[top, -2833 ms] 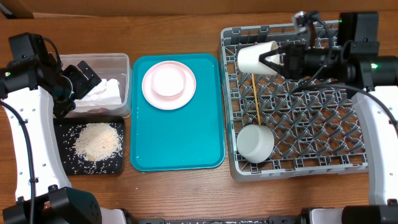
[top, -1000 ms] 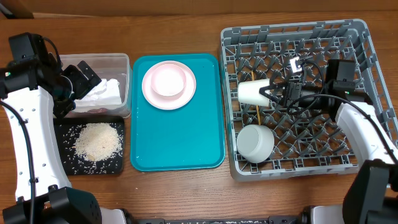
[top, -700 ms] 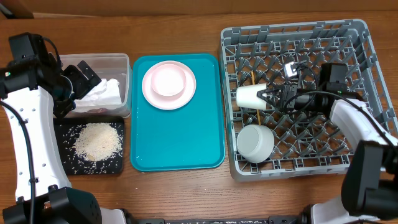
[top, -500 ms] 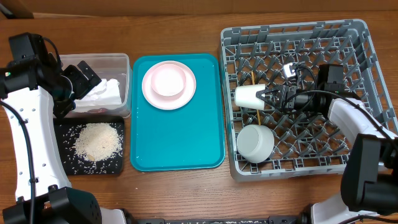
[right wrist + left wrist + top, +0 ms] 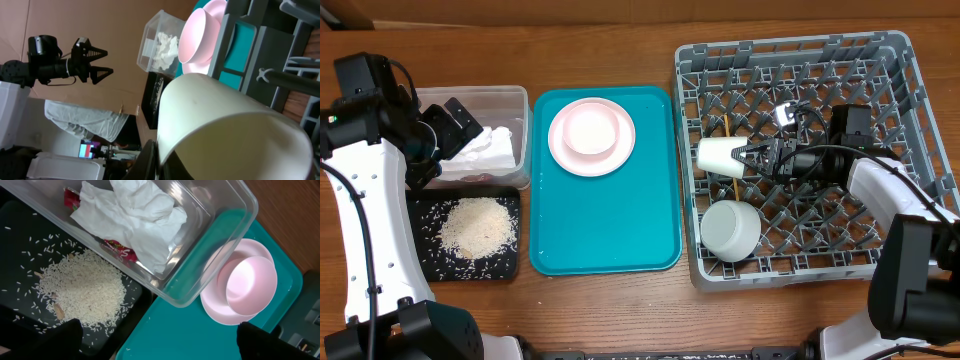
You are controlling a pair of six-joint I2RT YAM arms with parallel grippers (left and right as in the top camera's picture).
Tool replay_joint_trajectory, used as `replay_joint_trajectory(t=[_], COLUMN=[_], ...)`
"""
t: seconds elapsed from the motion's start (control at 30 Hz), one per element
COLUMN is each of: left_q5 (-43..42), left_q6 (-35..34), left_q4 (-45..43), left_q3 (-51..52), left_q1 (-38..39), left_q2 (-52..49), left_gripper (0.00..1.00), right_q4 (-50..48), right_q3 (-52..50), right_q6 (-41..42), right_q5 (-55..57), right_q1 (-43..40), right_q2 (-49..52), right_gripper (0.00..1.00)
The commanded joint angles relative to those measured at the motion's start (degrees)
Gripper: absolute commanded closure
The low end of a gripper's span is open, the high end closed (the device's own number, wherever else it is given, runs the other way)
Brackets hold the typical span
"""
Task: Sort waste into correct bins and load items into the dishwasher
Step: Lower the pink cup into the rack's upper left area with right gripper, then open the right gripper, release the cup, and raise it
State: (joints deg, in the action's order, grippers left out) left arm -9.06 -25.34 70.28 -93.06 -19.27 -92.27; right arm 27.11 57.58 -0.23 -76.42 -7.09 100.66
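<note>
Pinched almost closed, the right gripper (image 5: 748,158) has the rim wall of the cream cup (image 5: 719,155) between its jaws. The cup lies on its side with its mouth toward the gripper. It sits in the left part of the dish rack (image 5: 790,46), close to the rack's left wall. We cannot tell whether it rests on the pegs or hangs just over them. In the right wrist view the cup (image 5: 225,135) fills the lower right part of the frame.

A pale bowl (image 5: 730,228) sits just nearer than the cup, by the rack's near-left corner. The chopsticks (image 5: 737,186) run under the cup, between it and the bowl. Bare lattice and pegs show across the rack's far rows and right half, apart from where the right arm lies.

We see the left gripper (image 5: 453,127) with its jaws spread wide, holding nothing, above the clear tub (image 5: 518,100). The tissue (image 5: 135,220) and the red wrapper (image 5: 120,250) lie in that tub. Its near edge meets the black tray (image 5: 420,268), where the rice (image 5: 477,226) is heaped.

Between the bins and the rack lies the teal tray (image 5: 605,235). At its far end stands the pink plate (image 5: 560,150) with a second bowl (image 5: 590,130) on it. Only bare teal shows on the tray's near half.
</note>
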Motion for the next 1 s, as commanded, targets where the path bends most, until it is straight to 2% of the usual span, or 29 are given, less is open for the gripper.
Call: replay_joint_trajectory(t=[0.0, 0.2, 0.47, 0.8, 0.97], left_q5=[-0.37, -0.37, -0.37, -0.37, -0.37], left_q6=[0.04, 0.04, 0.04, 0.04, 0.04], left_q4=[-0.07, -0.07, -0.07, -0.07, -0.07], left_q3=[-1.22, -1.22, -1.22, -1.22, -1.22], left_q1=[-0.2, -0.2, -0.2, -0.2, -0.2], left_q2=[0.46, 0.46, 0.46, 0.46, 0.46], left_gripper=[0.0, 0.0, 0.0, 0.0, 0.0], right_q4=[0.76, 3.34, 9.68, 12.94, 17.64], right_q3=[-1.01, -1.01, -0.94, -0.83, 0.72], right_q6=[-0.35, -0.33, -0.37, -0.33, 0.55], right_q5=[7.39, 7.37, 7.37, 7.65, 18.97], right_q1=[-0.17, -1.84, -6.03, -6.56, -6.56], right_q2=[0.79, 0.79, 0.66, -1.79, -6.08], right_gripper=[0.94, 0.91, 0.91, 0.89, 0.89])
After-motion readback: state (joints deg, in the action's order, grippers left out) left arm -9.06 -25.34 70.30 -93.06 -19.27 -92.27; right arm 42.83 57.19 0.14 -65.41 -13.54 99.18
